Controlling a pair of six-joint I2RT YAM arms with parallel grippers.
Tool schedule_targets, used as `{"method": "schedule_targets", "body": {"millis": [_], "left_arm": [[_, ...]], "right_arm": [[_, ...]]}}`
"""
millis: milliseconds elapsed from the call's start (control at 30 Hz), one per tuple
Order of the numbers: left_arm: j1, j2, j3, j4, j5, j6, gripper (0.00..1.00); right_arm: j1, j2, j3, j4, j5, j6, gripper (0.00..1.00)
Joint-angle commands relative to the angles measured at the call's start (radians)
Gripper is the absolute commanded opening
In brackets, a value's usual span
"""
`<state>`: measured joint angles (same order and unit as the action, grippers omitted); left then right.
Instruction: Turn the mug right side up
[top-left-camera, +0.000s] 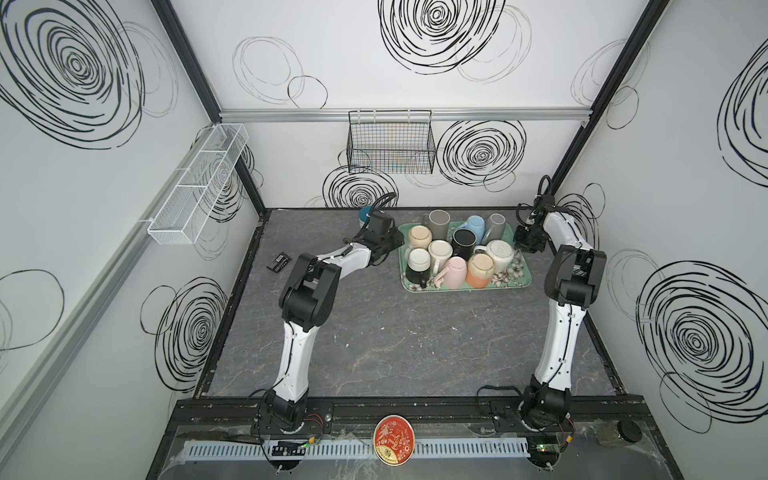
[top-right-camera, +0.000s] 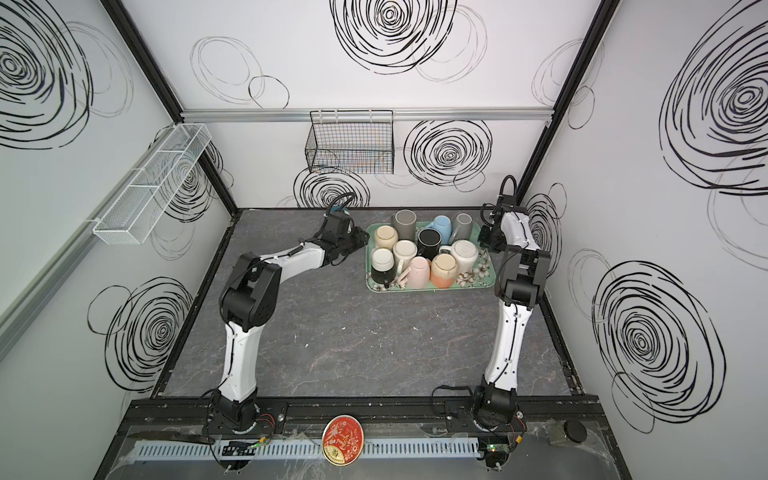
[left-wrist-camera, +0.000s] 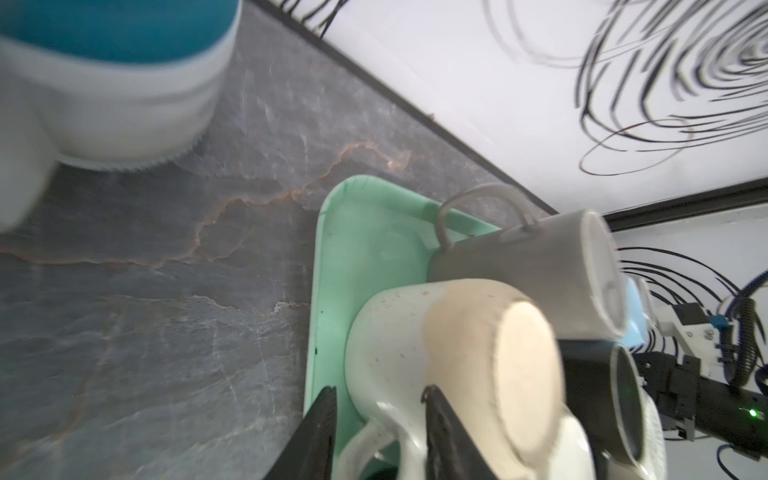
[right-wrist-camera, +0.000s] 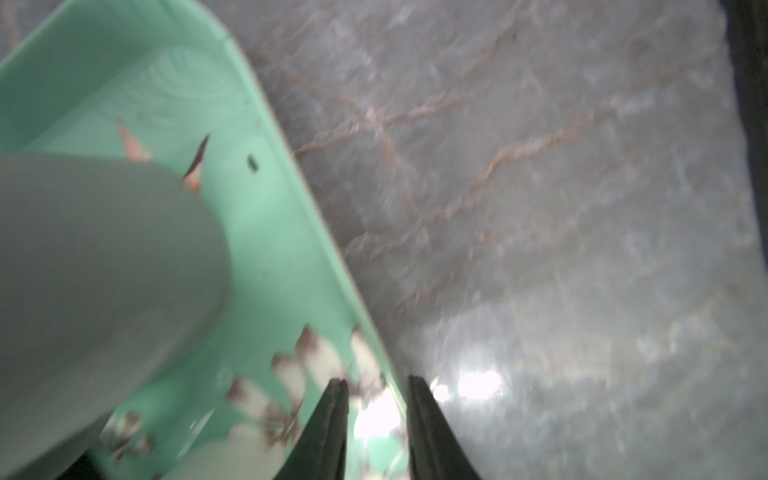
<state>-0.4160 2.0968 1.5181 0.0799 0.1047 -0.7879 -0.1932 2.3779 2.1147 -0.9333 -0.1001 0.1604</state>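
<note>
L gripper (left-wrist-camera: 378, 392): jaws apart, 1 on either side of the handle of the cream mug (left-wrist-camera: 457, 353). Mug sat upside down in far-left corner of green tray (left-wrist-camera: 332, 257) w/ 9 other mugs (top-left-camera: 463, 243). R gripper (right-wrist-camera: 376, 380): jaws slightly apart astride tray rim, gripping nothing.

You have the tray (top-left-camera: 518, 281) sitting by the worktop's (top-left-camera: 374, 332) far edge, right of the middle, with the mugs (top-left-camera: 440, 251) packed together on it, a lone mug (top-left-camera: 365, 215) standing on the worktop just off the tray's far left corner, and a small device (top-left-camera: 279, 262) lying nearer the left edge, well apart from the tray.
</note>
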Motion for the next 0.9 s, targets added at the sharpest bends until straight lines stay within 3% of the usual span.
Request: {"method": "schedule_targets", "body": {"millis": [0, 167, 300, 433, 600, 700, 867], "left_arm": [[0.007, -0.164, -0.062, -0.063, -0.078, 0.090, 0.41], [-0.086, -0.325, -0.114, -0.306, -0.278, 0.181, 0.46], [-0.216, -0.367, -0.122, -0.481, -0.411, 0.128, 0.48], [-0.355, -0.320, -0.085, -0.536, -0.466, 0.080, 0.52], [-0.444, -0.199, -0.032, -0.506, -0.439, -0.025, 0.54], [-0.466, -0.117, 0.026, -0.498, -0.440, -0.066, 0.55], [-0.453, -0.006, 0.139, -0.552, -0.498, -0.109, 0.53]], "right_arm": [[0.031, -0.159, -0.053, -0.057, -0.050, 0.009, 0.32], [0.081, -0.294, -0.172, -0.010, -0.061, 0.013, 0.33], [0.156, -0.429, -0.307, 0.044, -0.069, 0.024, 0.35], [0.238, -0.550, -0.453, 0.126, -0.131, 0.062, 0.35], [0.291, -0.697, -0.682, 0.308, -0.293, 0.201, 0.35], [0.291, -0.782, -0.827, 0.408, -0.342, 0.280, 0.34], [0.299, -0.896, -0.956, 0.446, -0.329, 0.294, 0.34]]}}
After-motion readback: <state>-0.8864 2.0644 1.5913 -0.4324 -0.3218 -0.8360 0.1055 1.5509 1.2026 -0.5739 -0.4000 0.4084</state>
